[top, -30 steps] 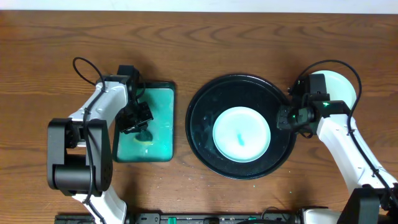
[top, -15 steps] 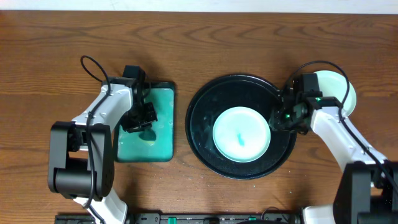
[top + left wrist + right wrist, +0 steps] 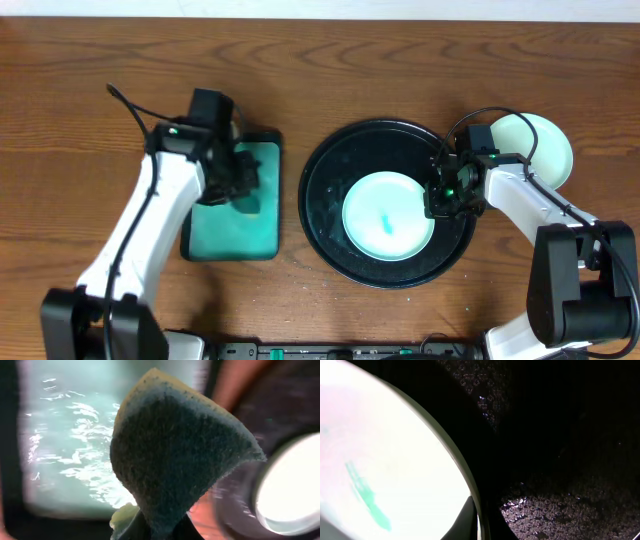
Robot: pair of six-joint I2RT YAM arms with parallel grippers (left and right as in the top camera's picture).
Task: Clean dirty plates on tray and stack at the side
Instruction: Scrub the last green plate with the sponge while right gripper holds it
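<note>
While the left fingers [image 3: 243, 183] are clamped on a dark sponge [image 3: 170, 460] over the right side of the teal container [image 3: 222, 238], the right fingers [image 3: 441, 197] sit at the right rim of a plate [image 3: 385, 215] lying in the black tray [image 3: 325, 190], and whether they grip it I cannot tell. That plate, a little near of the tray's middle, bears a teal smear; another plate [image 3: 545, 145] rests on the table [image 3: 320, 60] just right of the tray, partly under the right arm [image 3: 530, 205]

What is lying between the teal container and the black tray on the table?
Only a narrow strip of bare wooden table separates the teal container from the tray. The overhead view shows this.
</note>
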